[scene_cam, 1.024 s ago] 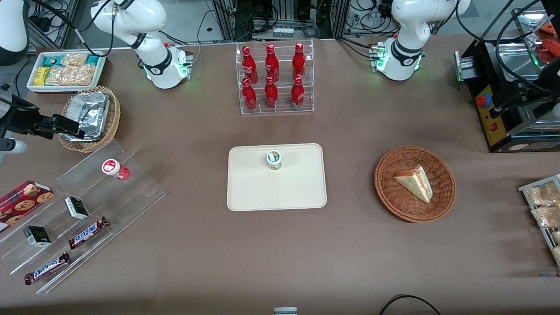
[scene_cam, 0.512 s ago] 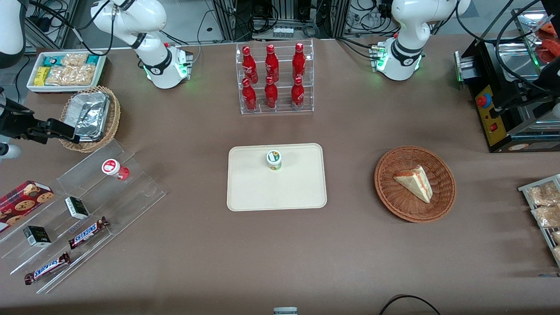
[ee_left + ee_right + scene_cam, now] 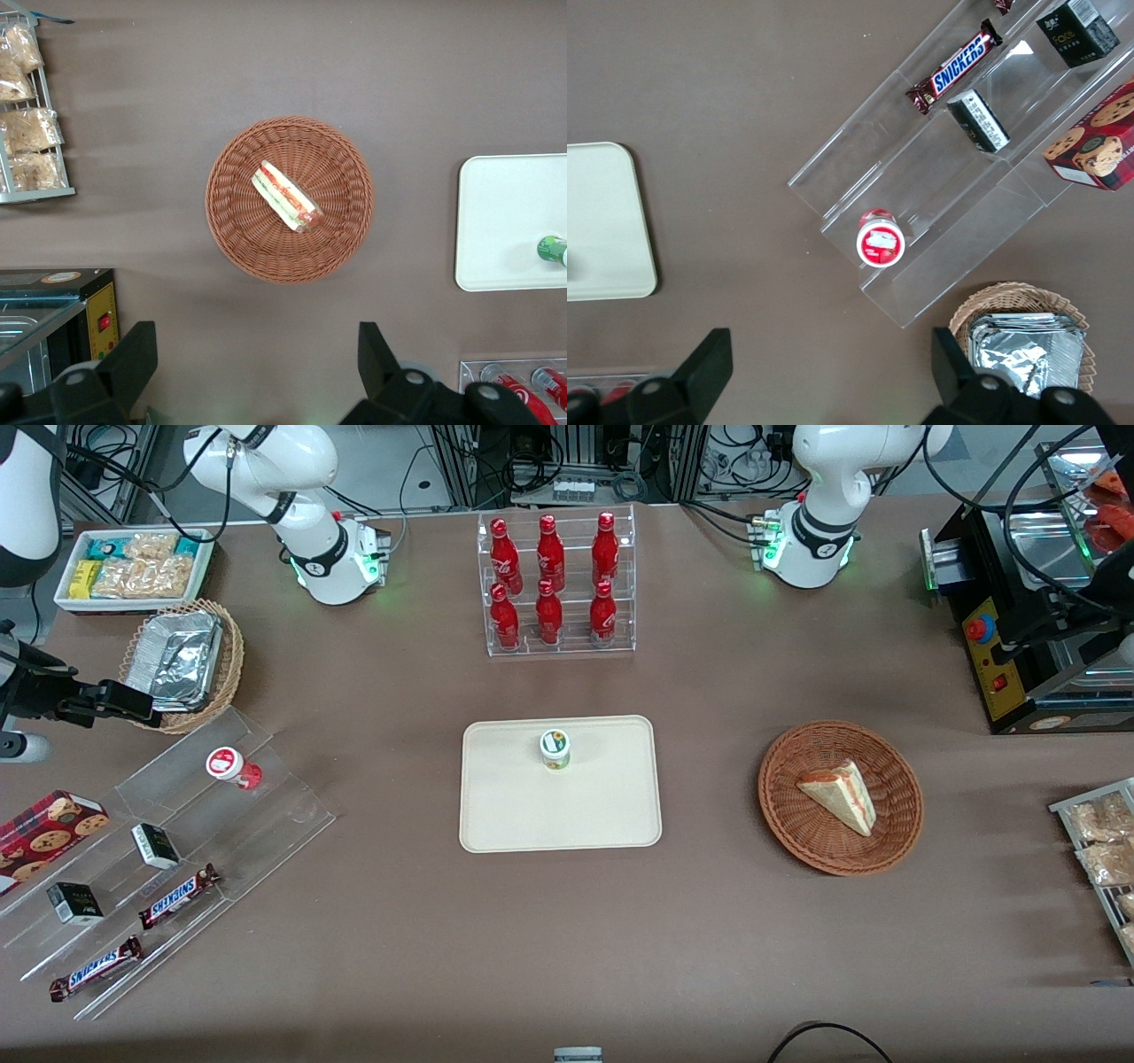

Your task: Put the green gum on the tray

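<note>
The green gum (image 3: 555, 748) stands upright on the tray (image 3: 532, 815), in the half of the tray farther from the front camera, with nothing touching it. The tray lies flat near the middle of the table (image 3: 567, 939). From the left wrist view most of the bottle (image 3: 553, 251) shows at the right edge of the picture.

The claw (image 3: 133, 701) hangs over the working arm's end of the table, well apart from the tray, next to the wicker basket (image 3: 226, 677) that holds a foil container (image 3: 177, 657). Its fingers (image 3: 709, 363) are spread wide and hold nothing; brown table shows between them in the right wrist view.

Under the claw sits a clear stepped stand (image 3: 177, 841). A red-lidded container (image 3: 229, 765) stands on the same step as two small dark boxes (image 3: 155, 845), and another step carries two chocolate bars (image 3: 180, 895). A cookie box (image 3: 49, 828) lies at the edge of the table beside the stand.

Toward the parked arm's end a round basket (image 3: 802, 841) holds a sandwich wedge (image 3: 842, 795). A clear rack of red bottles (image 3: 554, 584) stands farther from the front camera than the tray.
</note>
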### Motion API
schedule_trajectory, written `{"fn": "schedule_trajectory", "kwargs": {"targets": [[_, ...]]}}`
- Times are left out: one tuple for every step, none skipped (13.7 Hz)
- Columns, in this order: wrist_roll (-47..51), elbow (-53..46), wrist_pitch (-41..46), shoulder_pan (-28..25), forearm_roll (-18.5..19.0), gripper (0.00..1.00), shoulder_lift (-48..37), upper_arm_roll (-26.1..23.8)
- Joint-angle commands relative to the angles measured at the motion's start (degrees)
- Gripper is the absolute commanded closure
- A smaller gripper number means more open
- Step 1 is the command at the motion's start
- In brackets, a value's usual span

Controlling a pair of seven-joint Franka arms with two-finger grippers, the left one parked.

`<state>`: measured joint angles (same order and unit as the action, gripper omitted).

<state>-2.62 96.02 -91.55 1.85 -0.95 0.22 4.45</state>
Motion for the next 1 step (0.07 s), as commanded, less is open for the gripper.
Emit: {"fn": "schedule_trajectory", "kwargs": {"targets": [[-0.02,-1.98,0.85,-0.09,2.0,0.0,1.02,-0.23]]}}
